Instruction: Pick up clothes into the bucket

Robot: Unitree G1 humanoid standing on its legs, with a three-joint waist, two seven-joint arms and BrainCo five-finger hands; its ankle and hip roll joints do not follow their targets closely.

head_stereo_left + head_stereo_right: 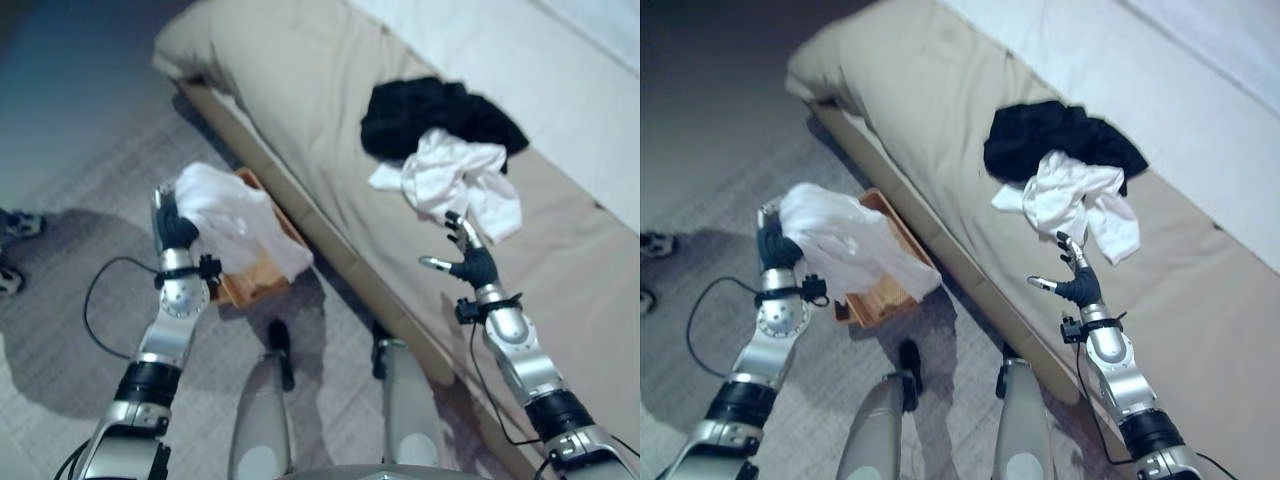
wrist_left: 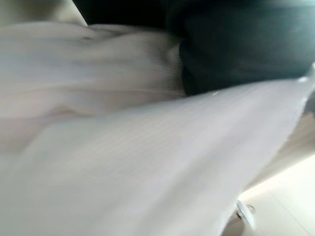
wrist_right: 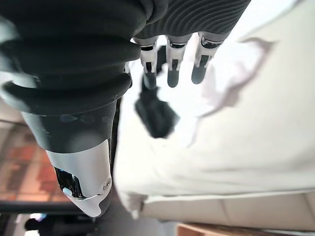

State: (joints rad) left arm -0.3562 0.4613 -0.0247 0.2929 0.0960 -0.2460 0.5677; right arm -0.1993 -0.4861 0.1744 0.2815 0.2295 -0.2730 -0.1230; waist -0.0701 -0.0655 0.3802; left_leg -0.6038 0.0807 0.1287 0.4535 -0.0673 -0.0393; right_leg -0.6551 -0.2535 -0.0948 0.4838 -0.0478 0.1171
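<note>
Left hand (image 1: 176,228) is raised over the floor beside the bed (image 1: 320,120), closed on a white shirt (image 1: 235,225). The cloth is bunched at the fingers and hangs away from them, draping over the orange-brown bucket (image 1: 262,278) on the floor against the bed's side. Whether the lower hem rests inside the bucket or only over its rim cannot be told. In the left wrist view the white cloth lies right against the camera.

Right hand (image 1: 470,262) is above the bed, fingers straight and spread, thumb out to the side, holding nothing. A second white garment (image 1: 455,180) lies crumpled on the bed just beyond the fingertips; from the head views it appears close to them but not clearly touching. A black garment (image 1: 435,115) lies heaped behind it, the white one partly overlapping its near edge.
</note>
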